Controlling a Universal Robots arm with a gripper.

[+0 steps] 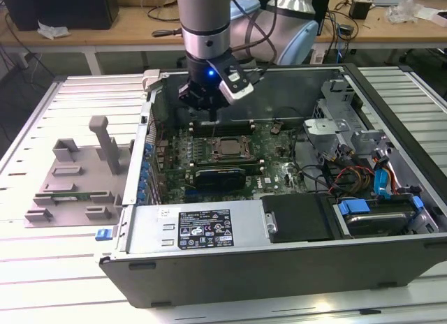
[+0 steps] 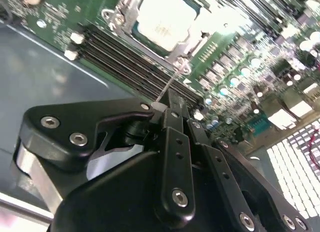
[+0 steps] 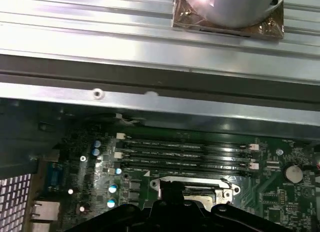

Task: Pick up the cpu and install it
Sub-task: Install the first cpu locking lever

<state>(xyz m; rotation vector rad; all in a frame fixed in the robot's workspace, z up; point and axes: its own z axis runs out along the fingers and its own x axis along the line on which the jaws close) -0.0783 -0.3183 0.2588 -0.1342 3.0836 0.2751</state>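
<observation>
The cpu (image 1: 225, 146) lies flat, metal top up, inside the socket frame (image 1: 209, 158) on the motherboard (image 1: 272, 172) of the open computer case (image 1: 279, 268); being square, it has no evident long axis. The arm hangs vertically over the memory slots (image 3: 185, 154) just behind that socket, its gripper (image 1: 204, 109) pointing down, fingers (image 2: 175, 142) drawn narrowly together, gripping nothing visible.
</observation>
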